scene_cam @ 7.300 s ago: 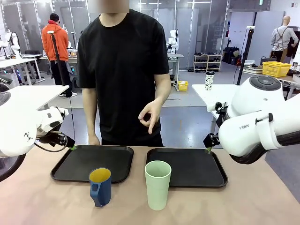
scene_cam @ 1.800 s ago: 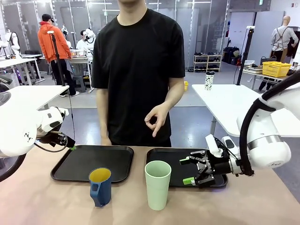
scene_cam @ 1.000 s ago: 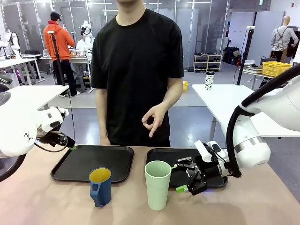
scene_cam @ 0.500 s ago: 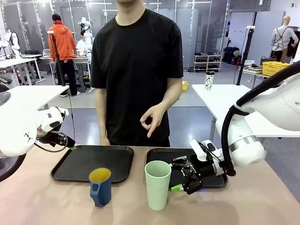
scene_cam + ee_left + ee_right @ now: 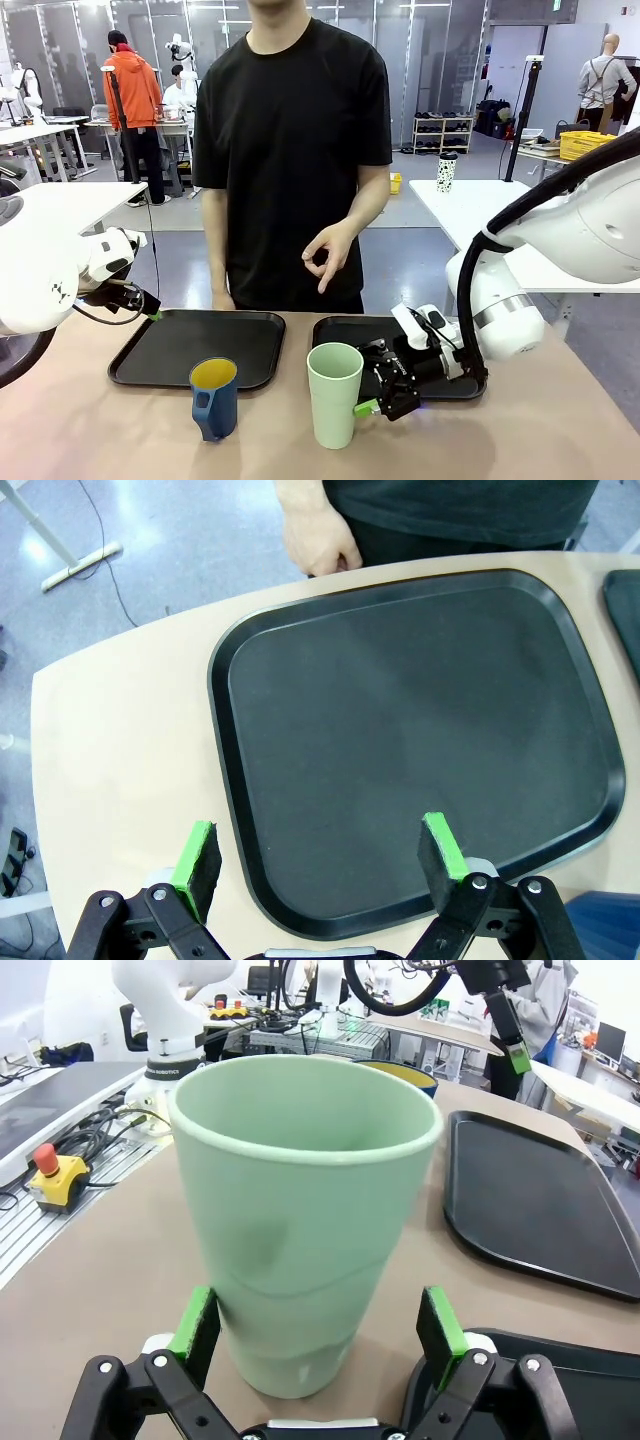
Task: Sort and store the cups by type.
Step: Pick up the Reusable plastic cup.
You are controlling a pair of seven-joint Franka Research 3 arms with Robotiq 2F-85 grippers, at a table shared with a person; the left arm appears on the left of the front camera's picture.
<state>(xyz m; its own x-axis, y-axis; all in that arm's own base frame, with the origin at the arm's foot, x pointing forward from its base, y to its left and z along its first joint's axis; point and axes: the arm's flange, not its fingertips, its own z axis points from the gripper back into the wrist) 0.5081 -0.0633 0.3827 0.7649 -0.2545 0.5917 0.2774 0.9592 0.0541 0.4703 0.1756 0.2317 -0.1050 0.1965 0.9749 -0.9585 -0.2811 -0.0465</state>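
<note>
While the left tool hangs wide open over a black tray at frame left, the blue mug stands lower centre on the table; right of it, the open right tool straddles the mint tumbler.

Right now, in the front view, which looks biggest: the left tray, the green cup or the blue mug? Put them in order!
1. left tray, widest by far.
2. green cup, taller than the mug.
3. blue mug, smallest.
The tray lies farther off than both cups yet looks biggest, so the order is safe.
</note>
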